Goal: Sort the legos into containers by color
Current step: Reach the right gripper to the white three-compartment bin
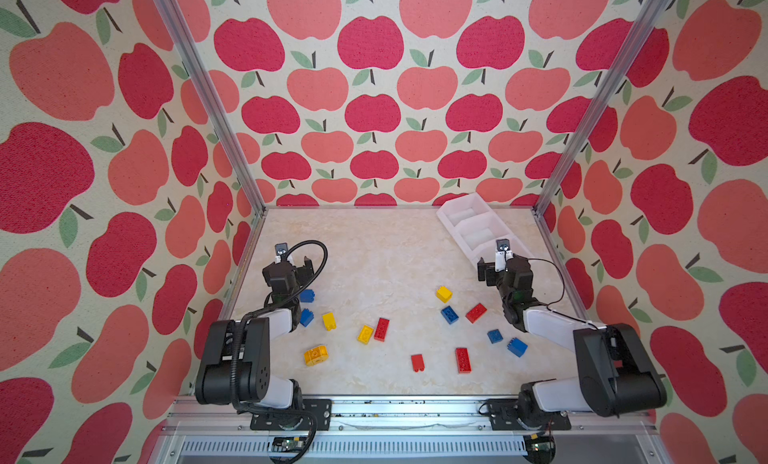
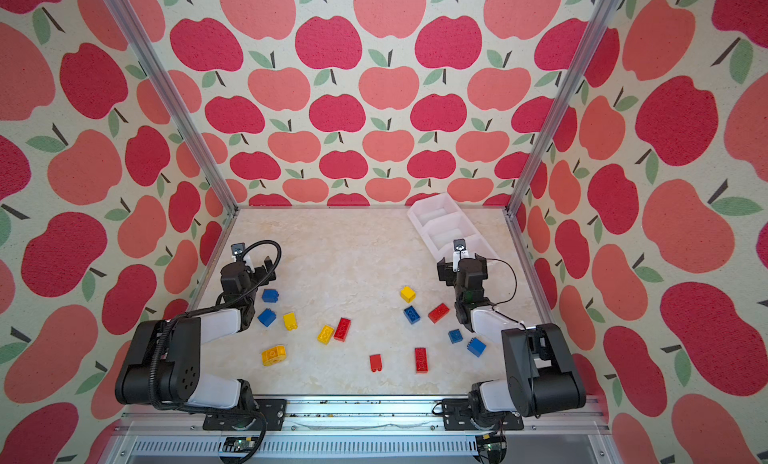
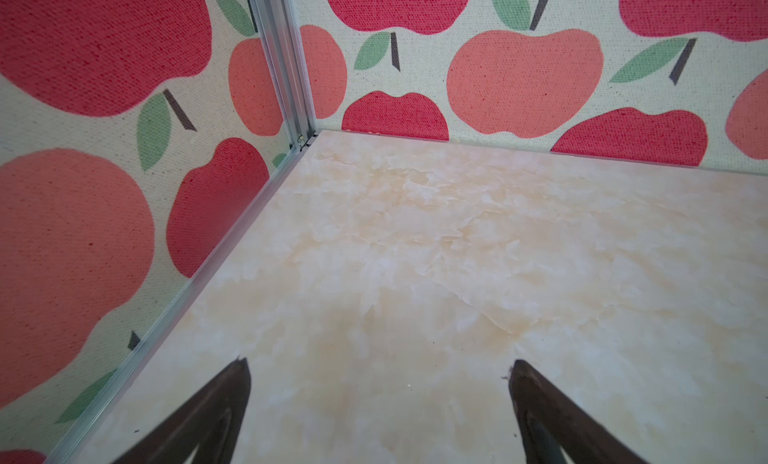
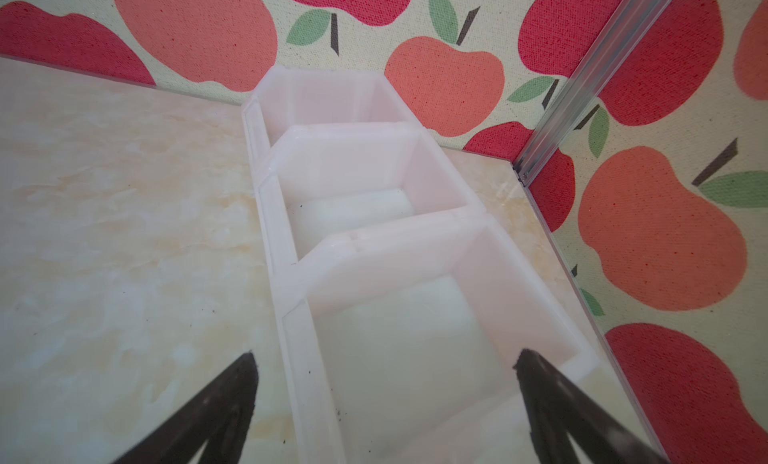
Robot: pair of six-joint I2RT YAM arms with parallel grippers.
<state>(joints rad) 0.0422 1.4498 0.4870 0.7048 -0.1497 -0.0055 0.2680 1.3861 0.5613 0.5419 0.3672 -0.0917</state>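
Note:
Red, yellow and blue legos lie scattered over the front half of the marble-look table in both top views. Among them are a blue brick (image 1: 307, 295) beside my left arm, a rounded yellow piece (image 1: 315, 355), a red oblong (image 1: 463, 360) and a yellow square (image 1: 444, 293). The containers (image 1: 449, 222), three joined white bins, stand at the back right and look empty (image 4: 376, 233). My left gripper (image 1: 286, 269) (image 3: 378, 364) is open over bare table near the left wall. My right gripper (image 1: 503, 264) (image 4: 384, 356) is open above the nearest bin.
Apple-print walls and aluminium posts (image 1: 208, 92) close in the table on three sides. A metal rail (image 1: 395, 408) runs along the front edge and carries both arm bases. The row of bins sits at an angle close to the right wall (image 4: 582, 250).

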